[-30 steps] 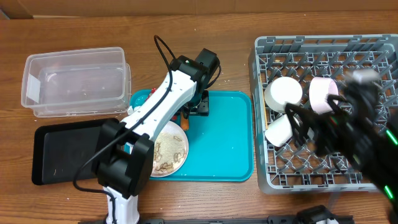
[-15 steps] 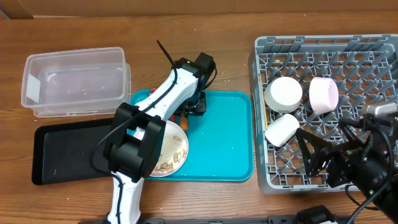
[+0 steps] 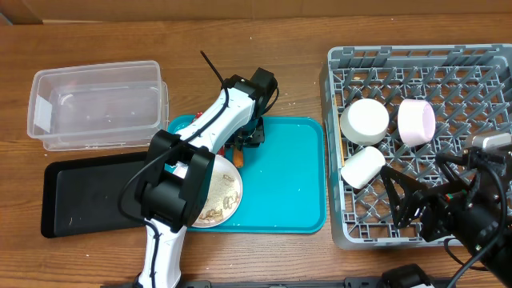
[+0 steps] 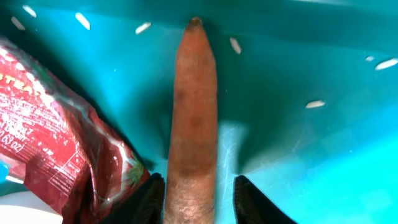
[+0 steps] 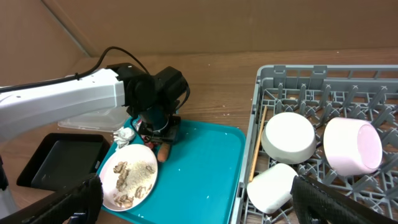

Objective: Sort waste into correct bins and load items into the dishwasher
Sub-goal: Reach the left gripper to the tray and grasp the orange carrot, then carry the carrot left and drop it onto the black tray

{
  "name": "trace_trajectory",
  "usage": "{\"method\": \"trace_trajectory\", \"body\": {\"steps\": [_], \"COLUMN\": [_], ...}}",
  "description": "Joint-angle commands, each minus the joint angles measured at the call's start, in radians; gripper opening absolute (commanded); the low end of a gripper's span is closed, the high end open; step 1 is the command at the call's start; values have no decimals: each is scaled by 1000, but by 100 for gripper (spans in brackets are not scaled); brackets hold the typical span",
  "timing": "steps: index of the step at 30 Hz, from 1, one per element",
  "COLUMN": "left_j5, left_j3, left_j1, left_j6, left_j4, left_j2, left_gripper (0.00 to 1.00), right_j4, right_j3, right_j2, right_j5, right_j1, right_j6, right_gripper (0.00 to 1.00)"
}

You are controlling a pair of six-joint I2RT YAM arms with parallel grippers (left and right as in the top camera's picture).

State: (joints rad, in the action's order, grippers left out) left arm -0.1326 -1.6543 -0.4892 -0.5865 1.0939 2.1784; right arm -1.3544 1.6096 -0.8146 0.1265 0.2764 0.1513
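Setting: wooden table (image 3: 264, 32) under both arms, with a teal tray (image 3: 292, 184) in the middle of it.
Left gripper (image 4: 199, 200): down on the teal tray, jaws partly closed, one finger on each side of the carrot's thick end. I cannot tell whether they are pinching it yet.
Carrot (image 4: 193, 112): between the fingers, lying flat on the tray and pointing away from the hand, with loose rice grains (image 4: 316, 104) around its tip.
Red wrapper (image 4: 56, 124): just beside the carrot, against the outside of one finger, not yet binned.
Tissue (image 5: 124, 135): close beside the hand, on the tray's edge towards the bins, not yet binned.
Plate (image 3: 239, 192): next out from the hand, on the tray's near edge, with beige scraps (image 3: 214, 196) on it; not cleared, not racked.
Black tray (image 3: 80, 200): past the plate, off the teal tray; nothing shows in it.
Clear tub (image 3: 36, 112): beside the black tray, well apart from the hand; it looks empty.
Dish rack (image 3: 344, 220): far side of the table from the hand, already holding a white bowl (image 3: 365, 120), a pink bowl (image 3: 416, 122) and a white cup (image 3: 362, 166).
Right gripper (image 5: 196, 186): farthest off, above the rack's near edge, jaws spread wide, holding nothing.
Progress: by my reckoning the bowls and cup are done; all the waste and the plate are left.
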Motion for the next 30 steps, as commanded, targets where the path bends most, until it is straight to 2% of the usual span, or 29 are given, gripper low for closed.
{"method": "trace_trajectory", "body": {"steps": [1,6,8,9,11,12,14,16,22,26,30], "left_j5": [29,32,18,0,-5,-3,10,11,20,16,6], "left_j3": [3,3,5,11,29,37,47,40,-92,-183,-195], "left_j1": [-2,0,0,0,-2,-2,-2,-2,23,49,87], "left_j6": [-19,-11,-10,-10,-11,-13,-12,-12,-36,-42,-43], "left_j4": [-20,-13,-11,-16,-32,-37,-39,-26,122,202,223], "left_j2": [20,20,21,21,21,21,21,18,-32,-131,-247], "left_gripper": [27,15,17,23,24,22,10,4,4,4,4], "right_j4": [4,4,4,4,4,4,4,4,4,4,4], "right_j3": [-1,-1,-1,-1,-1,-1,-1,-1,-1,-1,-1], "right_j2": [5,5,5,5,5,5,5,5,5,5,5], "right_j5": [-2,-2,-2,-2,-2,-2,-2,-2,-2,-2,-2], "right_j1": [-1,-1,-1,-1,-1,-1,-1,-1,-1,-1,-1], "right_j6": [-10,-10,-10,-10,-10,-10,-10,-10,-10,-10,-10], "right_gripper": [100,100,100,100,100,100,100,100,100,100,100]}}
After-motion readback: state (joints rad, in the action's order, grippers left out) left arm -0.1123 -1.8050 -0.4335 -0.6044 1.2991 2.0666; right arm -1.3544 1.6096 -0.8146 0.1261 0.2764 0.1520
